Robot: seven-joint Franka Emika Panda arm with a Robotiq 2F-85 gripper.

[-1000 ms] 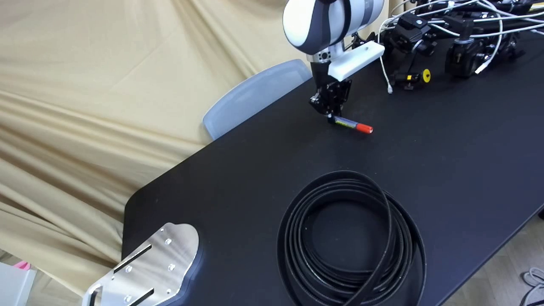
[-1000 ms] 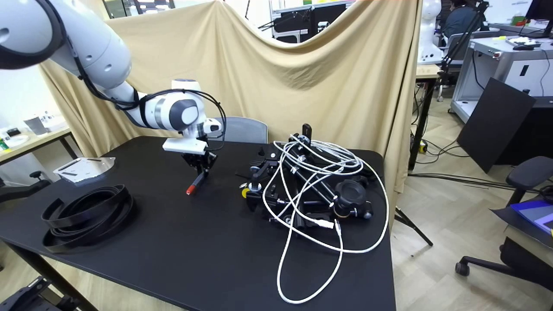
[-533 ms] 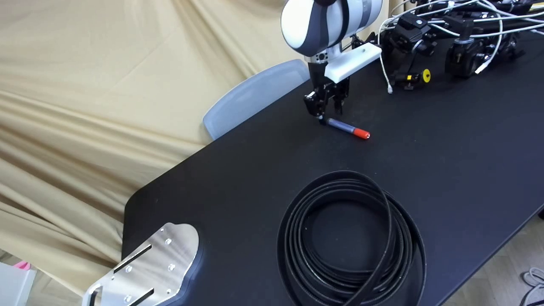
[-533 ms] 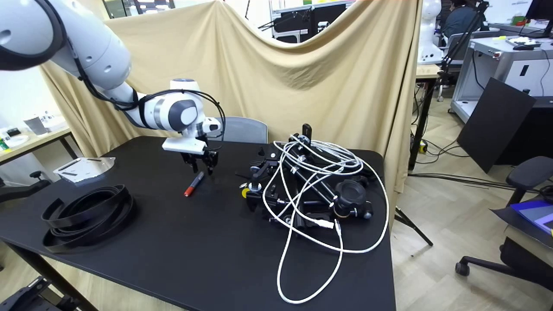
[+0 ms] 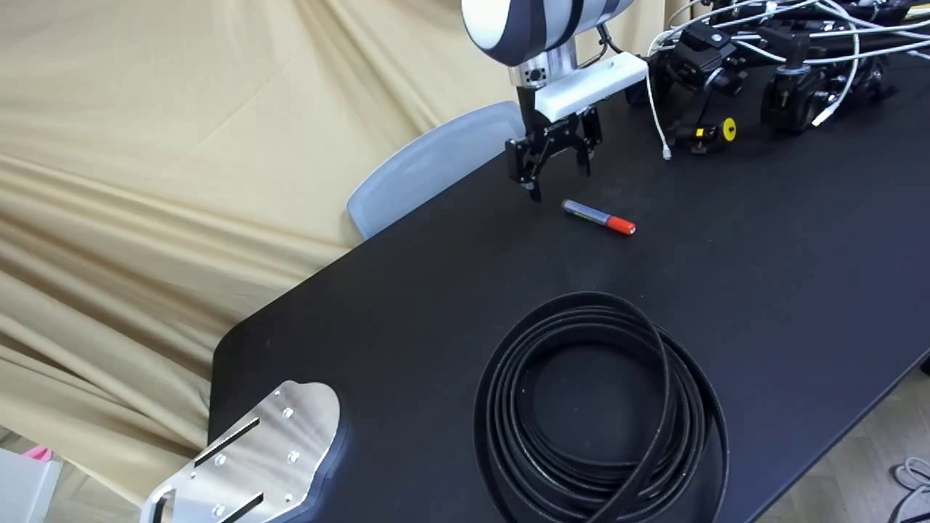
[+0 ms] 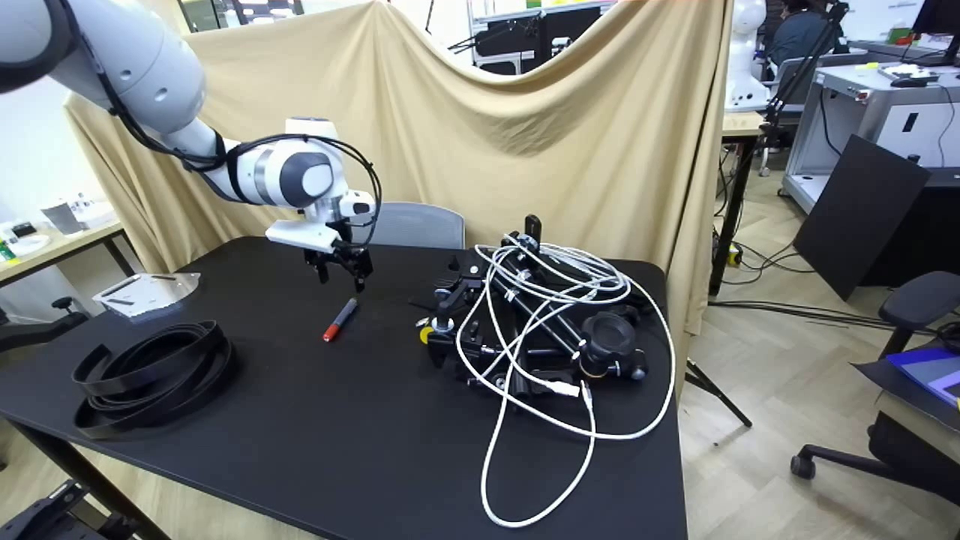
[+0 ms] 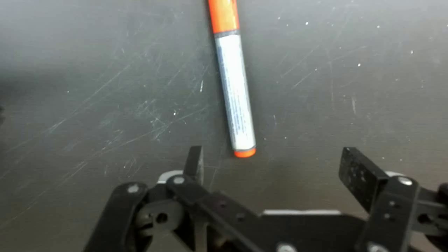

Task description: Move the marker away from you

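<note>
The marker (image 5: 598, 217) lies flat on the black table, its blue-grey barrel ending in a red-orange cap; both exterior views show it, the cap pointing off from the arm. In the wrist view the marker (image 7: 235, 87) runs upward from between the level of the fingertips, its cap cut by the top edge. My gripper (image 5: 560, 184) hovers above the table just behind the marker's plain end, jaws wide apart and holding nothing. In the wrist view the gripper (image 7: 271, 150) shows both finger pads (image 7: 360, 175) clear of the marker.
A coil of black cable (image 5: 501, 407) rests on the table, with a metal plate (image 5: 290, 414) by the table's corner. Black clamps and stands with white cables (image 6: 577, 330) lie in a heap. A grey chair back (image 5: 439, 167) stands behind the table edge.
A second ago my gripper was shut on the marker's end. It has opened, leaving the marker on the table, and risen away from it.
</note>
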